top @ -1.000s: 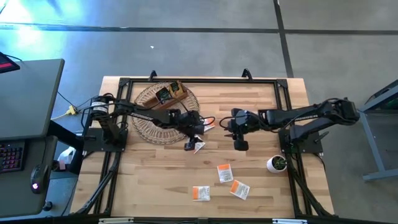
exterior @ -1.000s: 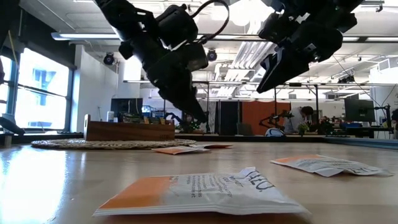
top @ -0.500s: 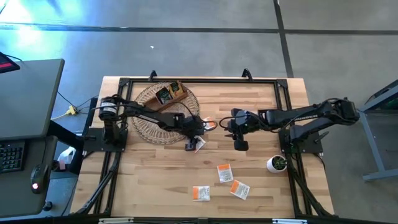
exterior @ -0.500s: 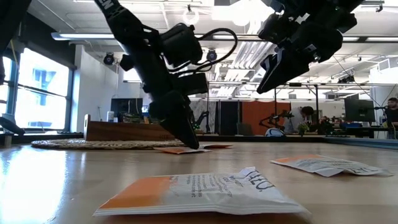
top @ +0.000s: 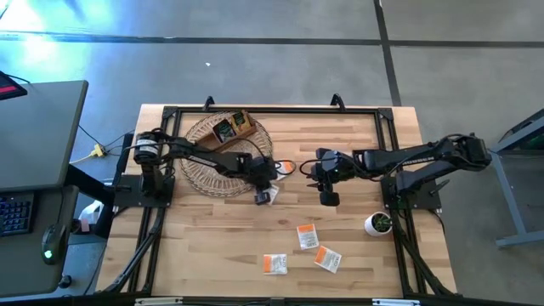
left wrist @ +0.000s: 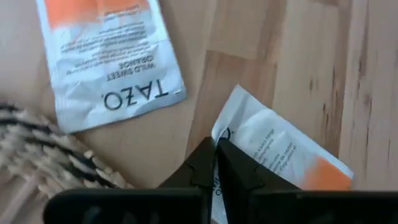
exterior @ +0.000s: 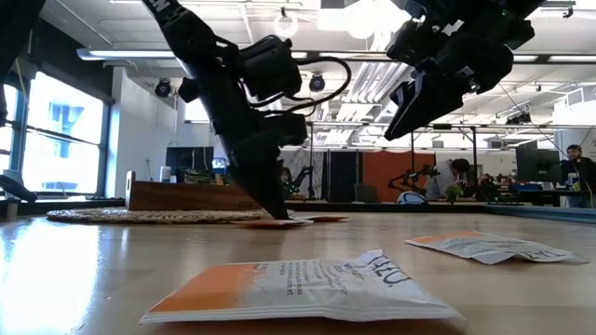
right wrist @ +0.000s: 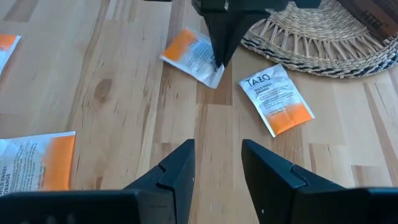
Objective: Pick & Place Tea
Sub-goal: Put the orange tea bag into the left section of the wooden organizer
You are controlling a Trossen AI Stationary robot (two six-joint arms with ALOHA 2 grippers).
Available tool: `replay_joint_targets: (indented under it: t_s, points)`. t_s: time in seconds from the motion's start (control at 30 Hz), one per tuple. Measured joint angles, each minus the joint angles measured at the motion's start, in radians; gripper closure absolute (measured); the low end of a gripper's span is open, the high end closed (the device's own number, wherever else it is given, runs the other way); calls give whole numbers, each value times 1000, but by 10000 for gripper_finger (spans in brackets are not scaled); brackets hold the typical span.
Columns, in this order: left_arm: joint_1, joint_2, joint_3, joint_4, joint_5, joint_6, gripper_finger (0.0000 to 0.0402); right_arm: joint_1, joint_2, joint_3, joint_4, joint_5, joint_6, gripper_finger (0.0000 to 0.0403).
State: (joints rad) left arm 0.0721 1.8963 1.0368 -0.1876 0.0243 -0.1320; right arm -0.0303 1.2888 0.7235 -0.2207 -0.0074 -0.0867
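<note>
Left hand [left wrist: 216,163] pinched closed on a white-orange tea sachet [left wrist: 280,152] lying on the bench [top: 221,238] just beside the wicker mat [top: 204,161]. Right hand [right wrist: 216,163] nearby, fingers apart, empty.

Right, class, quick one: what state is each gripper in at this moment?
Left gripper: jaws shut on the corner of a white-and-orange tea sachet on the table.
Right gripper: jaws open, holding nothing, hovering above the table.
</note>
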Motion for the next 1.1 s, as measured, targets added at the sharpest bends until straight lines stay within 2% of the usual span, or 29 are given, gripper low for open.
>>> replay_joint_targets:
  t_s: [0.07, 0.2, 0.27, 0.47, 0.6, 0.67, 0.73, 0.8, 0.93, 1.1]
  points:
    - [0, -32, 8, -14, -23, -64, 396, 0, 0, 0, 0, 0, 0, 274]
    - [-1, -96, 45, -119, -149, -184, 399, 0, 0, 0, -5, 0, 0, 274]
    - [-1, -166, 58, -243, -237, -227, 400, 0, 1, 0, -14, 0, 0, 274]
    - [-37, -347, 75, -482, -555, -343, 401, 0, 1, -2, -29, 1, 4, 274]
    - [-48, -452, 76, -742, -805, -558, 401, 0, 1, -2, -23, 8, 42, 274]
    - [-44, -475, 55, -897, -869, -708, 401, 0, 1, -2, -22, 8, 42, 274]
    - [-28, -476, 33, -938, -934, -823, 401, 0, 1, -2, -22, 9, 44, 274]
    - [-7, -479, -10, -1017, -955, -908, 401, 0, 1, -2, -16, 8, 44, 274]
    - [72, -482, -105, -950, -980, -968, 401, 0, 1, -2, -7, 8, 44, 274]
    - [154, -466, -236, -757, -1016, -913, 401, 0, 1, -2, 8, 8, 44, 274]
